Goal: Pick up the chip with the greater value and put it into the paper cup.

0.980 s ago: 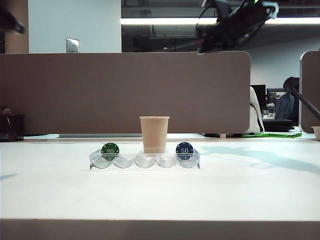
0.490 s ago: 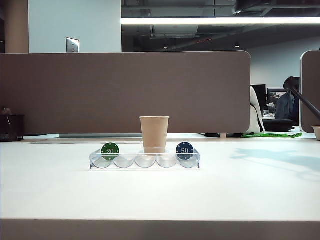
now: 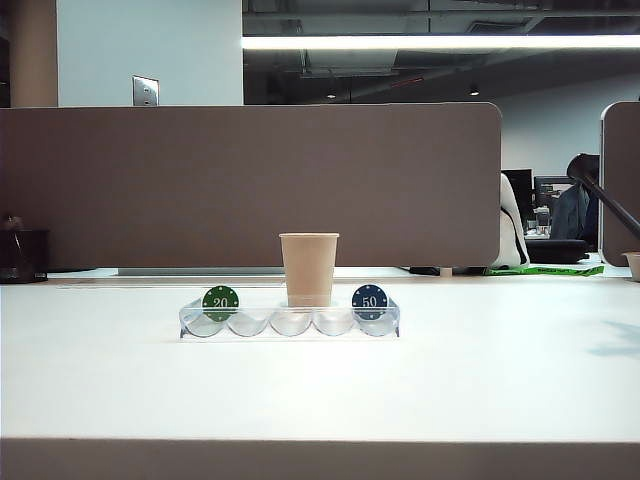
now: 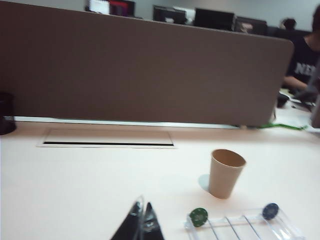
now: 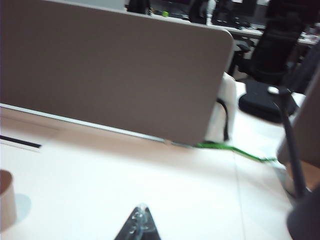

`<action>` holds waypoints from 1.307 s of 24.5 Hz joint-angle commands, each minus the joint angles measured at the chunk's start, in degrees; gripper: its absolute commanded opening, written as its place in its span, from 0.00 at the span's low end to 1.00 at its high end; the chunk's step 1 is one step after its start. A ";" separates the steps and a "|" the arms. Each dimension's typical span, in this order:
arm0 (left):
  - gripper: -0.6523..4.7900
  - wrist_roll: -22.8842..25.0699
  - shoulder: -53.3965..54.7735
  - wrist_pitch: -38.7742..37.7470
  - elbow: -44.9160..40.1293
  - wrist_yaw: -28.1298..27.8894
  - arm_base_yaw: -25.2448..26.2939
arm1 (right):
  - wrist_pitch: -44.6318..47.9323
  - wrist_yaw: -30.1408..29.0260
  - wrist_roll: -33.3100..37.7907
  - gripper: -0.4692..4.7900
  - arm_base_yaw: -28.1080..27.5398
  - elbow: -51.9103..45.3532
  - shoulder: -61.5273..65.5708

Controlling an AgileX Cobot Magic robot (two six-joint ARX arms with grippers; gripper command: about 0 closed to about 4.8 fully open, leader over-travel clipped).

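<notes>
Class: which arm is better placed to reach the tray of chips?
Probably left: the left gripper faces the tray, green chip, blue chip and paper cup. The right gripper sees only the cup's edge.

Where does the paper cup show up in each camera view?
Exterior view: paper cup at centre, behind the clear chip tray.
Left wrist view: cup right of centre, beyond the tray.
Right wrist view: only its edge at the frame's border.
Shared landmark: the brown partition.

The dark arm overhead (top right of the exterior view) has gone and its table shadow has shrunk.
</notes>
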 commanded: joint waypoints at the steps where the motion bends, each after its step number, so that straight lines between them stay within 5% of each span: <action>1: 0.11 -0.81 -2.27 -0.31 -1.77 -1.99 0.09 | 2.95 2.84 0.33 0.08 -0.70 -5.99 -5.97; 8: 0.11 -1.90 -2.27 -0.52 -2.25 -6.78 0.09 | 6.88 6.71 1.57 0.08 -0.70 -18.38 -21.24; 17: 0.11 -3.02 -2.27 6.38 -8.55 -4.44 0.04 | 4.55 6.91 1.99 0.08 -0.70 -30.42 -41.22; 32: 0.11 -3.08 -2.27 18.32 -18.75 -2.93 0.04 | -1.84 6.38 1.99 0.08 -0.61 -35.43 -52.81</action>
